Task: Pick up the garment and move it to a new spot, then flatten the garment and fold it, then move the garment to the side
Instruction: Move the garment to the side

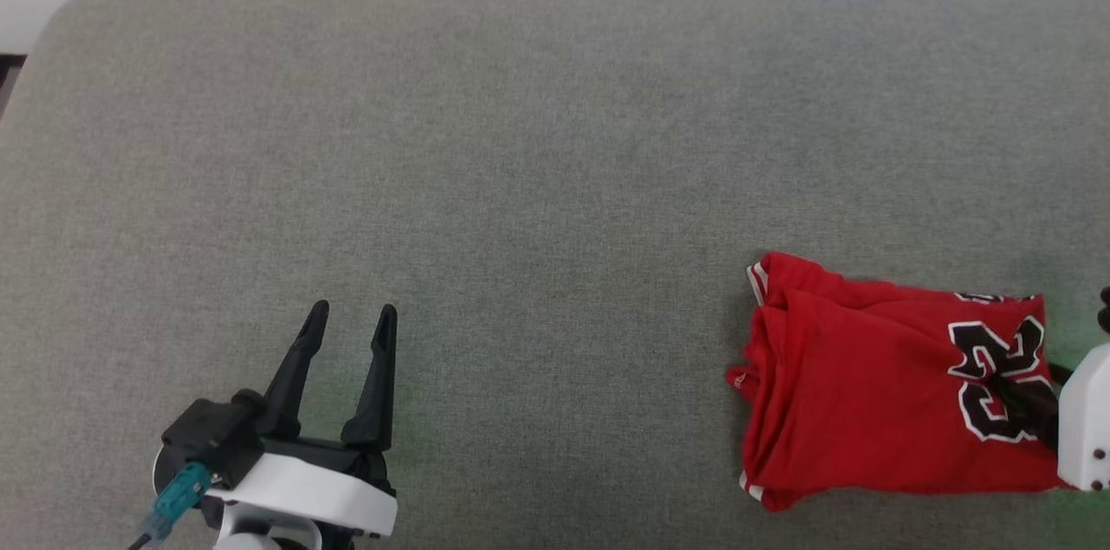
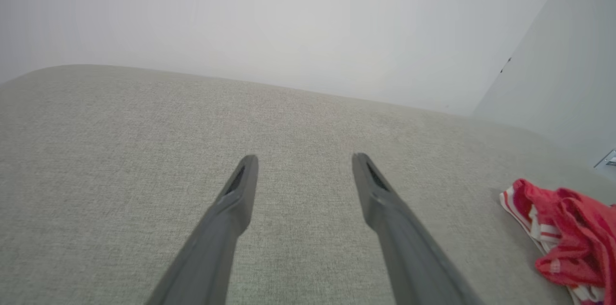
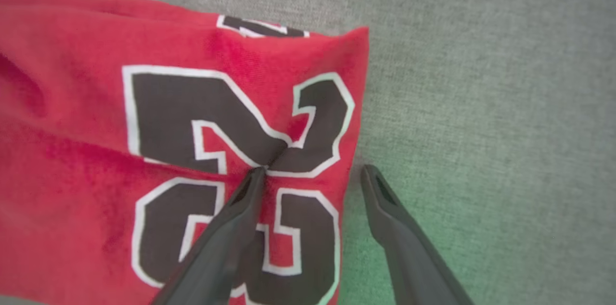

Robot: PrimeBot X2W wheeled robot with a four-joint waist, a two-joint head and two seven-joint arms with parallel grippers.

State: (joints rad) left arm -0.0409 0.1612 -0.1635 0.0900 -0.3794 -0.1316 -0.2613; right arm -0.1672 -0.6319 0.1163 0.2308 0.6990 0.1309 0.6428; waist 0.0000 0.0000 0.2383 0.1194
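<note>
The garment point(image 1: 867, 376) lies as a compact folded packet at the right side of the grey worktop point(image 1: 520, 142), so flattening and folding look done, and I judge only the last move to the side is left or nearly over. The right gripper point(image 3: 313, 171) stands wide across its right edge (one finger on the number 23 point(image 3: 192, 112), the other over bare worktop), gripping nothing; the left gripper point(image 1: 354, 309), also wide and empty, is well apart.
</note>
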